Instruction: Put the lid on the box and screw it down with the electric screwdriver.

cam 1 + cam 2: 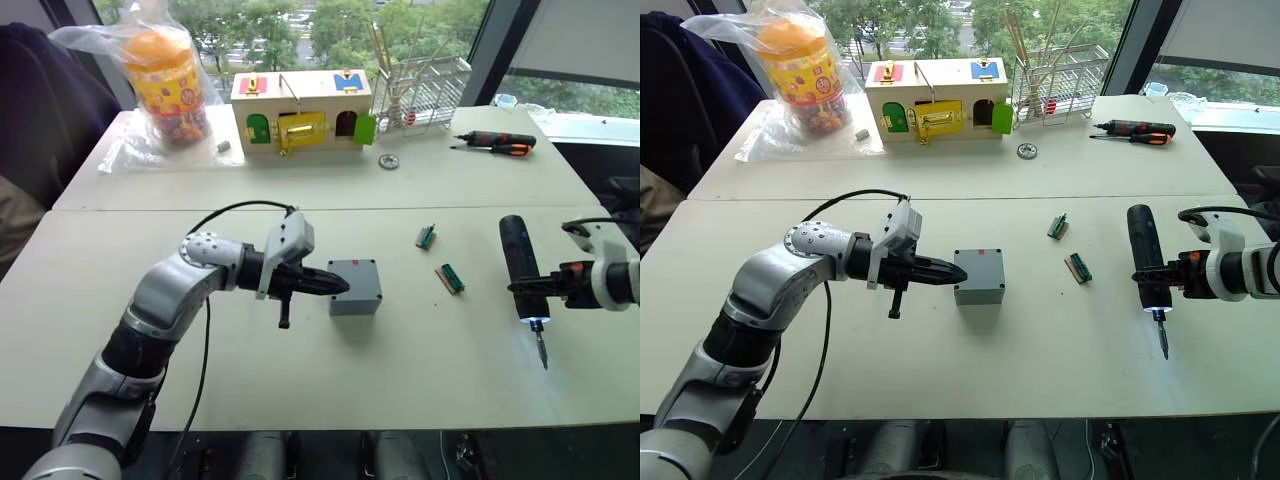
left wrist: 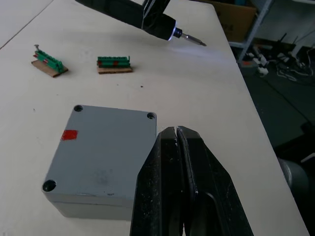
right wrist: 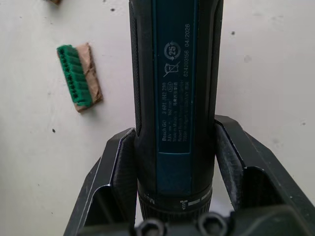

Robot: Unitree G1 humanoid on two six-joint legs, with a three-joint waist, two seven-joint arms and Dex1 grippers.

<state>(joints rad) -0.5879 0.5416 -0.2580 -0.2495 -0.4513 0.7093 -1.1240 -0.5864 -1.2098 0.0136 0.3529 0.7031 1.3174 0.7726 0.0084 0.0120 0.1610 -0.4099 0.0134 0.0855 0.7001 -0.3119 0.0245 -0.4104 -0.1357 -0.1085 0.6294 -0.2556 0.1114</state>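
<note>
The grey box [image 1: 355,298] stands mid-table with the lid [image 2: 103,147] lying flat on top of it; dark screw holes show at the lid's corners, and a red mark [image 2: 69,134] is on it. My left gripper [image 1: 338,285] is shut with nothing in it, its tips at the lid's left edge. At the right, my right gripper [image 1: 533,288] is shut on the electric screwdriver [image 1: 520,255]. The tool hangs above the table, well to the right of the box. Its bit [image 1: 542,350] points toward the table's near edge and its tip light is on.
Two green connector strips [image 1: 427,236] [image 1: 450,278] lie between the box and the screwdriver. At the back stand a wooden box with coloured doors [image 1: 300,112], a bagged jar [image 1: 165,75] and a wire rack [image 1: 425,90]. A hand screwdriver [image 1: 497,143] lies at the back right.
</note>
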